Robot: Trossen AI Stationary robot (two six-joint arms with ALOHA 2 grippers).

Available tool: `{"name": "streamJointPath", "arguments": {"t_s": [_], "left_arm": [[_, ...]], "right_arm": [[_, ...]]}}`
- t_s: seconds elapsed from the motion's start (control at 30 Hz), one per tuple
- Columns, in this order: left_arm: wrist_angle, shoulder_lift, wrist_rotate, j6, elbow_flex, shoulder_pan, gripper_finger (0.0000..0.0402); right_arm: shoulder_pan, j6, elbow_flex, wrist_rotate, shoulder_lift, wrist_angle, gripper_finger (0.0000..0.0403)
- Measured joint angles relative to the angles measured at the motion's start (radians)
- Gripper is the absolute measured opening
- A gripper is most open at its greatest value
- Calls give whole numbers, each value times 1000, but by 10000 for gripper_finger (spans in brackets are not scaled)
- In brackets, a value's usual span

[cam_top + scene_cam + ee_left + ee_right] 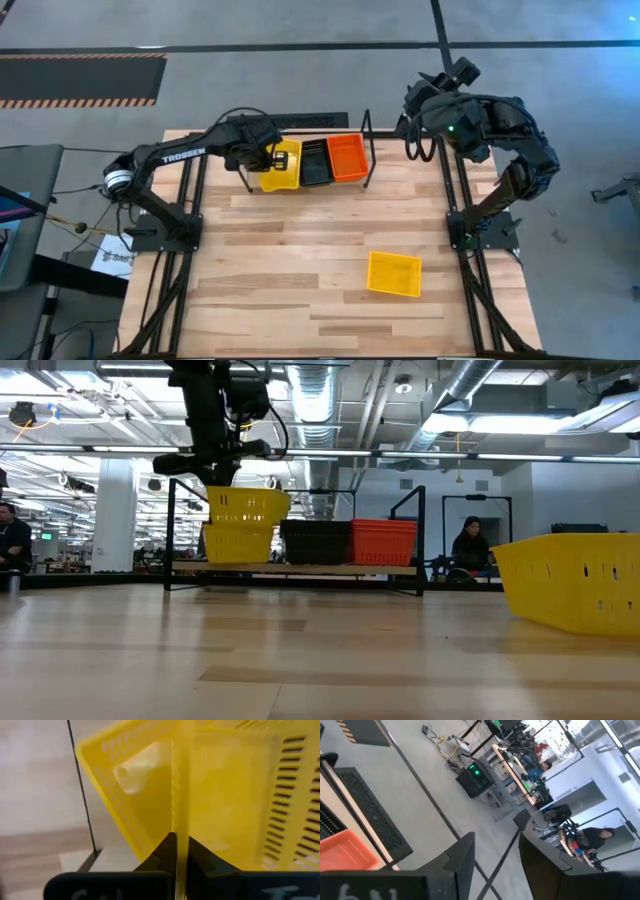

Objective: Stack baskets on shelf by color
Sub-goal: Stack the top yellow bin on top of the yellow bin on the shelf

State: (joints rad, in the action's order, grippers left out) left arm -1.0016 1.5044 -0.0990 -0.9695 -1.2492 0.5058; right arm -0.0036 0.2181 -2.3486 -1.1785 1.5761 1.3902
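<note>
The shelf (352,186) stands at the table's far edge. On its board sit a yellow basket (237,544), a black basket (315,542) and a red-orange basket (381,542), side by side. My left gripper (272,157) is shut on a second yellow basket (246,507), held just over the yellow one on the shelf. A third yellow basket (394,273) rests on its bottom on the table, near right. My right gripper (496,865) stands open and high beyond the shelf's right end, nothing between its fingers. My left gripper pinches a side wall of the upper yellow basket at its rim (180,815), one finger inside the basket and one outside. The fingers come from above, pointing steeply down. The basket hangs slightly tilted, its bottom at the lower yellow basket's rim; whether the two touch I cannot tell.
The shelf's black wire end loops (366,130) rise at both ends. Bare plank tabletop (280,270) spreads in front of the shelf. In the room behind, a person sits at a desk (470,545).
</note>
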Motion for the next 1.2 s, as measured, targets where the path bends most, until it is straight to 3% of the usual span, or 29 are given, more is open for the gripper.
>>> {"name": "streamJointPath", "arguments": {"t_s": [0.4, 0.57, 0.93, 1.2], "left_arm": [[-34, -48, -100, -60, -73, 8, 0], [-105, -48, -221, -144, -73, -37, 0], [-201, -47, -247, -319, -73, -74, 0], [-78, -47, -212, -330, 31, -74, 0]], "right_arm": [[-75, 51, 0, 5, 0, 1, 171], [-128, 85, 0, 24, 0, 2, 171], [-263, 106, 0, 231, 0, 2, 163], [-288, 106, 0, 287, 0, 2, 155]]}}
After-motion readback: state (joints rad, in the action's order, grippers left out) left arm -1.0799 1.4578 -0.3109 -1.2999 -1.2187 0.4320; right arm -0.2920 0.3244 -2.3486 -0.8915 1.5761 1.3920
